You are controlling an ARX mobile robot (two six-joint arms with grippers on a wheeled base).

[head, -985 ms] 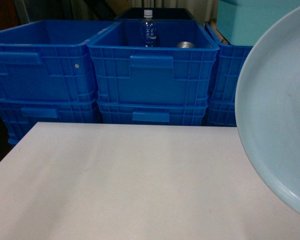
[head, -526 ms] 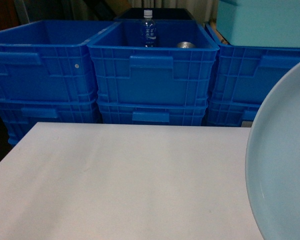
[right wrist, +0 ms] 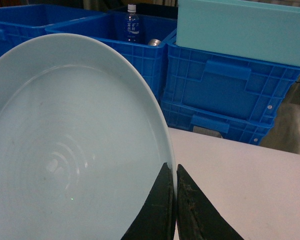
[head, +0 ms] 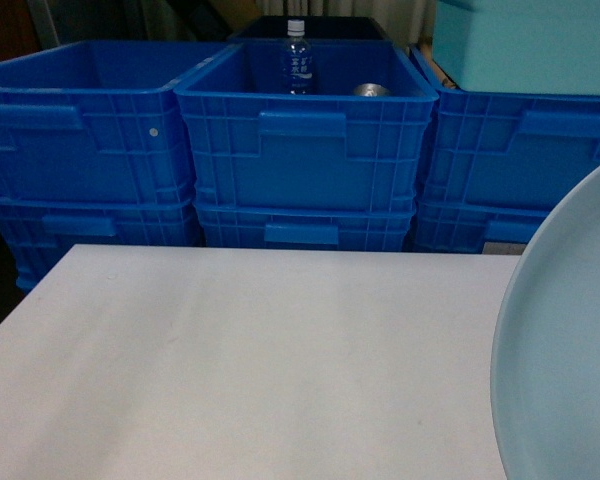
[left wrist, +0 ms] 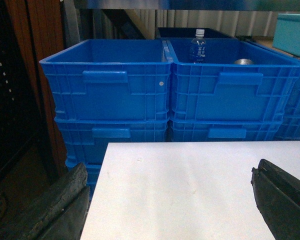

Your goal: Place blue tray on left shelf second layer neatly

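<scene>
The blue tray [head: 570, 350] is a pale sky-blue glossy dish, held tilted on edge above the right side of the white table [head: 250, 360]; the frame cuts off its right part. In the right wrist view the blue tray [right wrist: 75, 150] fills the left half, and my right gripper [right wrist: 175, 172] is shut on its rim, one finger on each face. My left gripper [left wrist: 170, 170] stands open and empty over the table's left edge [left wrist: 97, 200]. Neither gripper shows in the head view. The left shelf is out of view.
Blue ribbed crates [head: 305, 150] are stacked two high behind the table. The middle one holds a water bottle [head: 297, 60] and a metal can [head: 372, 90]. A teal box [head: 525, 45] sits on the right crates. A brown upright [left wrist: 40, 75] stands at far left.
In the head view the tray has dropped lower and shifted right, uncovering the right-hand crates and teal box. Nothing else has moved.
</scene>
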